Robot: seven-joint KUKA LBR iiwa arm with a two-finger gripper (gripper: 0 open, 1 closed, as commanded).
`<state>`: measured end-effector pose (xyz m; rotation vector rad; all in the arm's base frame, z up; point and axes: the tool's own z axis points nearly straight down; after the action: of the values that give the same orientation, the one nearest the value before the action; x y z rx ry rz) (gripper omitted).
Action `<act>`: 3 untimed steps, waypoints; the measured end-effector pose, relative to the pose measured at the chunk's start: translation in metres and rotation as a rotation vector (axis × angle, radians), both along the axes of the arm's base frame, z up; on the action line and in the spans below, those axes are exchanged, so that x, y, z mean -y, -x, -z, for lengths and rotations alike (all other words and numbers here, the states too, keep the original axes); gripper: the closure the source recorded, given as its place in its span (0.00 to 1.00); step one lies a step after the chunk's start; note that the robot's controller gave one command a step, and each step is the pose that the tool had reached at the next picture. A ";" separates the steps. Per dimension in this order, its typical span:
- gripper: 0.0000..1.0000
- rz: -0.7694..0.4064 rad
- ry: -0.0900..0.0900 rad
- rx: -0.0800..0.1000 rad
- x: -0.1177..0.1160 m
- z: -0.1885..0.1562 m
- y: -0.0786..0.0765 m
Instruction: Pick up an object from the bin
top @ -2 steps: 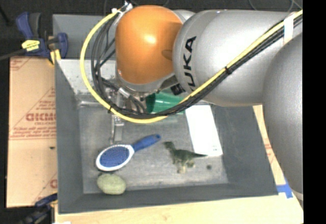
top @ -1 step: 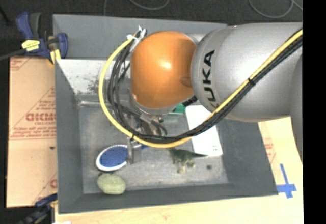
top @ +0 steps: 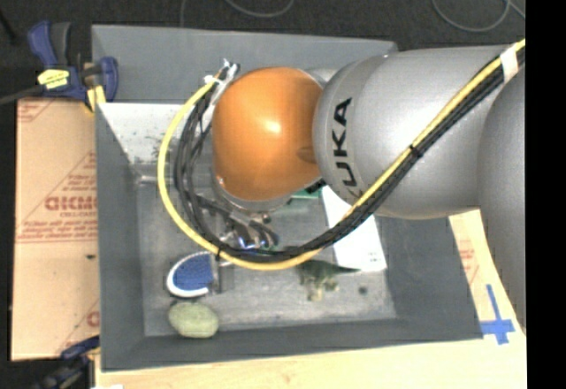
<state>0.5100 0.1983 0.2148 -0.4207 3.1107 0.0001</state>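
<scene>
Light comes from overhead, even and moderately bright. A broad, soft highlight sits on top of the orange cover, and a paler sheen runs along the grey arm. The bin is brightest on its far left wall. Its floor lies in deep shadow under the arm and is lighter toward the near edge.

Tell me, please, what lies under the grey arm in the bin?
A white sheet and a green scrap stick out beneath it; the arm covers the rest of both.
</scene>
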 end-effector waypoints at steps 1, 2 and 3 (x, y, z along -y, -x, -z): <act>0.00 0.054 -0.004 0.006 -0.027 0.049 -0.022; 0.00 0.058 0.002 -0.012 0.011 0.047 -0.011; 0.00 -0.063 -0.002 0.015 0.026 0.060 -0.019</act>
<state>0.5290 0.1722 0.1553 -0.5153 3.0815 0.0003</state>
